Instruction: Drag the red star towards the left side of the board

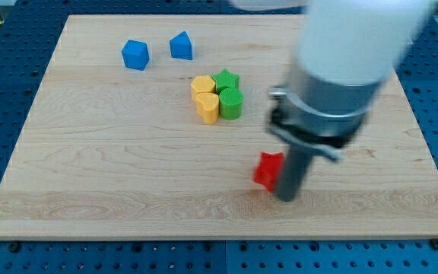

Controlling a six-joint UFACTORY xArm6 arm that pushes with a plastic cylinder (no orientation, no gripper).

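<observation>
At the view's lower right, my tip [287, 196] touches a blurred, seemingly star-shaped red block [267, 170].

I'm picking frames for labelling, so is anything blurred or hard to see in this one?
Camera view: the arm and my tip are motion-blurred; the red star, touching the tip's left, is smeared and partly hidden; the other blocks look sharp; lighting even, no glare.

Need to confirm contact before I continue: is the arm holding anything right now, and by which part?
Nothing is held; the rod cannot grip. My tip sits against the red star on its right side as viewed, placed to push it leftward.
</observation>
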